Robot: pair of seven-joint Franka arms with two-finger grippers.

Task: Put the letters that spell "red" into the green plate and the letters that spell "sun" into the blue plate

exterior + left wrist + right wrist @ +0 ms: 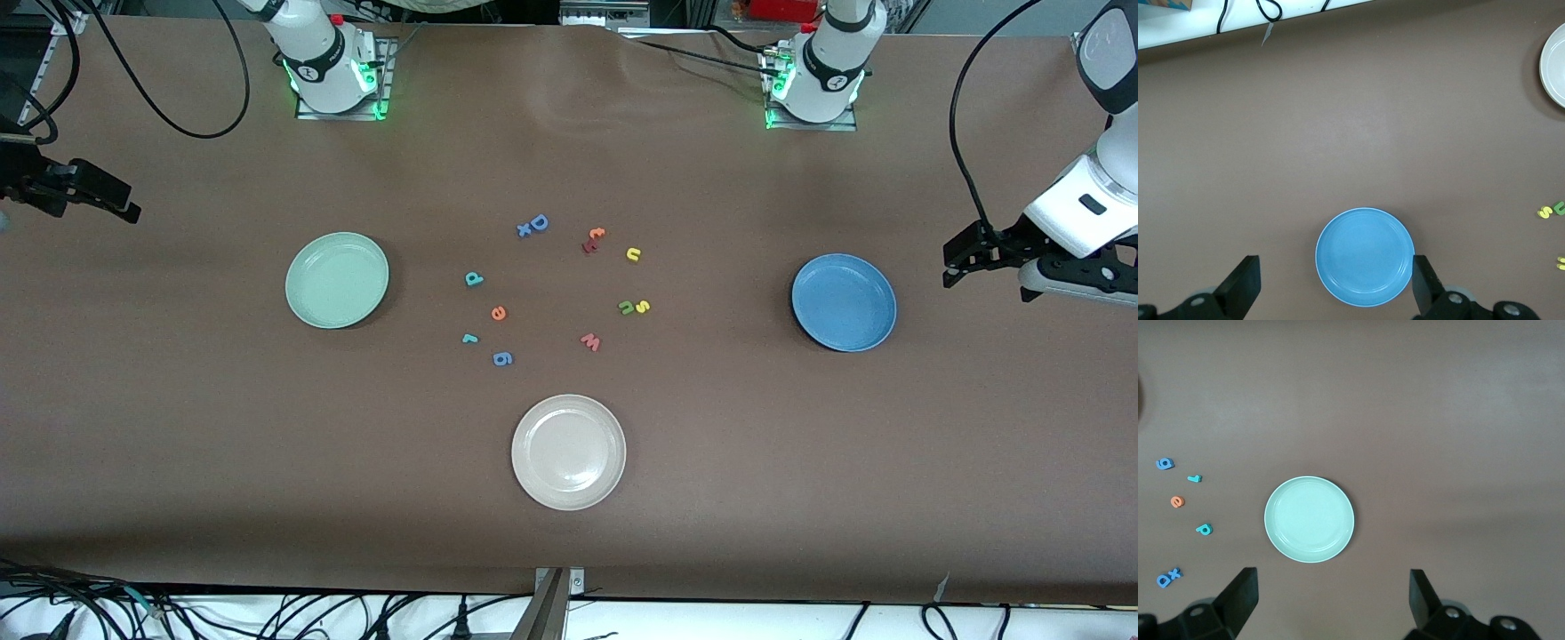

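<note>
A wrong letter can easily be taken, because the pieces are very small and lie close together in the middle of the table. The yellow "s" is touching the dark green "n", so both may be dragged or pinched at once. The teal "d" may be confused with the larger blue "D", and the teal "r" lies near the blue "6" (a decoy, it seems). The thin foam may also slip out from the fingers.

The left gripper is held wide open and empty, in the air at the left arm's end of the table, with the blue plate seen between its fingers in its wrist view. The yellow "u" and its partners lie well apart from it.

The right gripper is also wide open and empty, at the right arm's end, near the green plate. The orange "e" and the teal letters lie between this plate and the centre. Both plates are empty.
</note>
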